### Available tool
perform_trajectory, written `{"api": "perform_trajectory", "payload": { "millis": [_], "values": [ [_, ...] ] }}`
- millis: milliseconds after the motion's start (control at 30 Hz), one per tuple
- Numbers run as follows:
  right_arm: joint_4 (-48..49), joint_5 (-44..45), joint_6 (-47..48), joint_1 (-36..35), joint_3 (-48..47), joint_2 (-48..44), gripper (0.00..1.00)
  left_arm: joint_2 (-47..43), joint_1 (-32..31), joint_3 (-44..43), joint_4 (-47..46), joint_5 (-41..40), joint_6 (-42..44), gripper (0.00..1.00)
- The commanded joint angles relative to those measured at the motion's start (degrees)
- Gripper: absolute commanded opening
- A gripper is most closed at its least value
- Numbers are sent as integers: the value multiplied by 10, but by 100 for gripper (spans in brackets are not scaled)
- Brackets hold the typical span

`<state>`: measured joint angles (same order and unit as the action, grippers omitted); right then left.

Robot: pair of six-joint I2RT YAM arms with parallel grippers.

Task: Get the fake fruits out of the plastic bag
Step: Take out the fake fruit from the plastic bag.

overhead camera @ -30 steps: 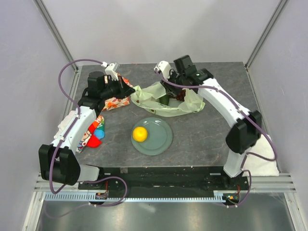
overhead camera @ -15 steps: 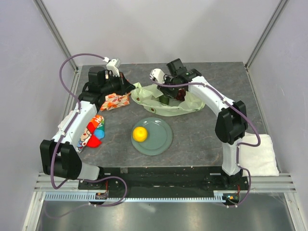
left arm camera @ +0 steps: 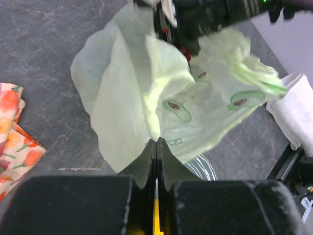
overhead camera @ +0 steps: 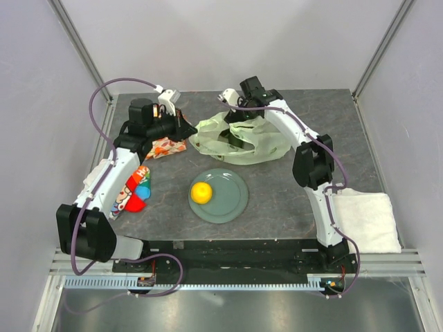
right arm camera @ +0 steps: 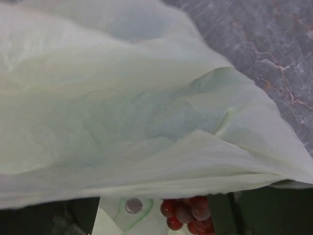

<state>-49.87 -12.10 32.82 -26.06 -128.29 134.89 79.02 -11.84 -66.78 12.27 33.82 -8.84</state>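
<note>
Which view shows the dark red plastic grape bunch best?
Right wrist view: the dark red grape bunch shows below the pale green plastic bag's fold. Top view hides it; left wrist shows only unclear red specks.

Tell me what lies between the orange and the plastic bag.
Top view: only bare plate and a strip of dark table between orange and plastic bag.

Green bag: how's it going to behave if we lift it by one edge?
Probably floppy: the bag lies in crumpled folds and sags across the right wrist view. It is likely very light, since it looks thin enough to let light through. The grapes inside may shift or tumble as it deforms.
</note>
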Motion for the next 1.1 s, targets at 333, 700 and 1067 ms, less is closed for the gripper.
{"api": "perform_trajectory", "payload": {
  "millis": [333,700,1067],
  "values": [
    [25,-14,-202,-13,22,-2,80,-42,-33,50,13,-5,17,2],
    [30,22,-225,-17,-5,52,75,-37,-33,47,6,-7,9,2],
    [23,-6,-207,-17,-11,-25,39,-20,-33,37,2,-11,8,2]
  ]
}}
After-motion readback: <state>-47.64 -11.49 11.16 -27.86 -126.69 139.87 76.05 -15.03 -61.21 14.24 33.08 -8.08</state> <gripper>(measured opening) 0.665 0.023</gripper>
